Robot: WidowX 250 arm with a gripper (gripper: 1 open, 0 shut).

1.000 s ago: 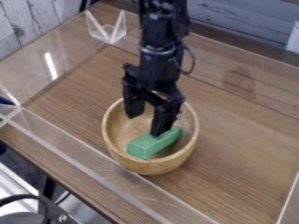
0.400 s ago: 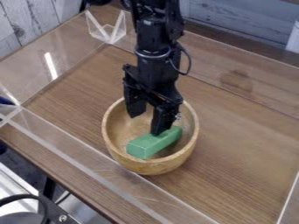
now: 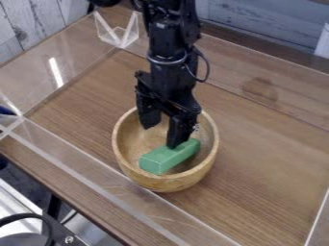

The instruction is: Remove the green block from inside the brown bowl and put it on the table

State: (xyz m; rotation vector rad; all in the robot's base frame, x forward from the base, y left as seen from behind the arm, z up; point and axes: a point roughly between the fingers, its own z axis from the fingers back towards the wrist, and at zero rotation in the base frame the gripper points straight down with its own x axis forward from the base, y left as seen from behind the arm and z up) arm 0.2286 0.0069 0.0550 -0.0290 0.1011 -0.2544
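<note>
Green block [image 3: 168, 157] is lying in the brown bowl [image 3: 127, 159], and the black jaws [image 3: 167, 129] look spread wide over it, holding nothing afaict. I'd line up across its narrow width, ease down without bumping the rim, then squeeze.

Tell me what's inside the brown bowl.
The green block lies inside the brown bowl. The gripper hides part of the bowl's interior, so anything behind it can't be seen.
</note>
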